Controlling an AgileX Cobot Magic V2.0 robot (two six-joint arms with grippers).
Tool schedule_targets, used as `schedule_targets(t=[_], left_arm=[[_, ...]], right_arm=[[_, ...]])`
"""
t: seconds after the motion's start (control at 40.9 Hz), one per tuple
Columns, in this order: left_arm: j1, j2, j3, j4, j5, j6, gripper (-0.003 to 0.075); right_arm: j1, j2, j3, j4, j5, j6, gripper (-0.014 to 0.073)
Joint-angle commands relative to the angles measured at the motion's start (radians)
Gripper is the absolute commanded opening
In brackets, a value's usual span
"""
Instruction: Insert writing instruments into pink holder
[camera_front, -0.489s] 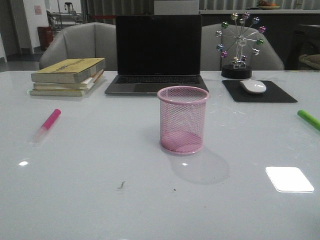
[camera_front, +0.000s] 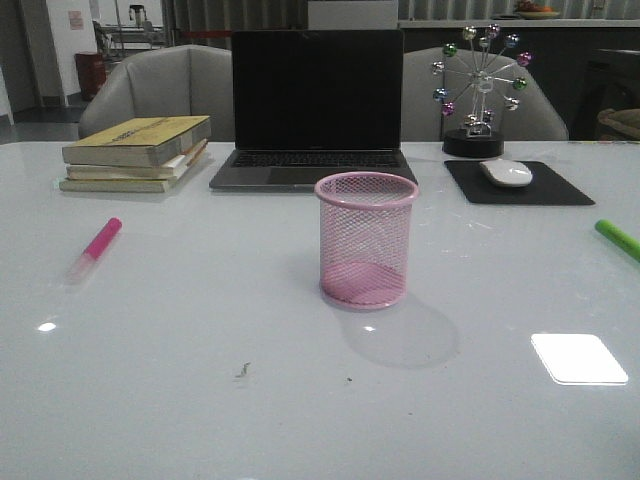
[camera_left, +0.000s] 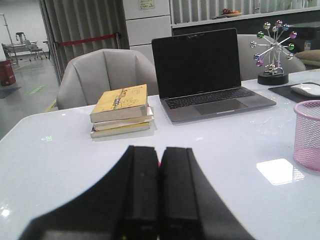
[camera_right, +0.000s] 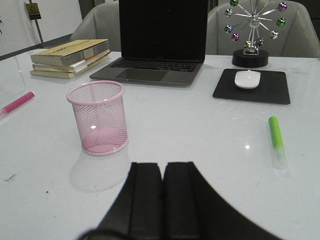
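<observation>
Cropping green marker (camera_front: 619, 239) at frame edge

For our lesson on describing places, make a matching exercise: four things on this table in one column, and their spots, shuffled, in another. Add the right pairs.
Things:
1. pink marker
2. green marker
3. mouse
4. pink holder

Places, as the front view shows them:
A. on the black pad
B. lying at the table's right edge
C. upright, in front of the laptop
D. lying on the left, nearer than the books

Pairs: 1-D, 2-B, 3-A, 4-C
</observation>
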Motion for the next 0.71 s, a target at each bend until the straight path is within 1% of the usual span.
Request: schedule_targets(t=[0.0, 0.587, 0.685], left_arm=[[-0.005, -0.019, 0.005, -0.008, -0.076, -0.011, 0.0091], [-0.005, -0.019, 0.005, -0.008, -0.078, -0.011, 0.0091], [-0.005, -0.019, 0.005, -0.008, -0.078, -0.011, 0.0091]], right_arm=[[0.001, -0.019, -0.004, -0.003, -0.084, -0.004, 0.0066], [0.001, -0.019, -0.004, -0.003, -0.098, -0.004, 0.0066], [0.001, -0.019, -0.004, -0.003, -0.122, -0.004, 0.0066]])
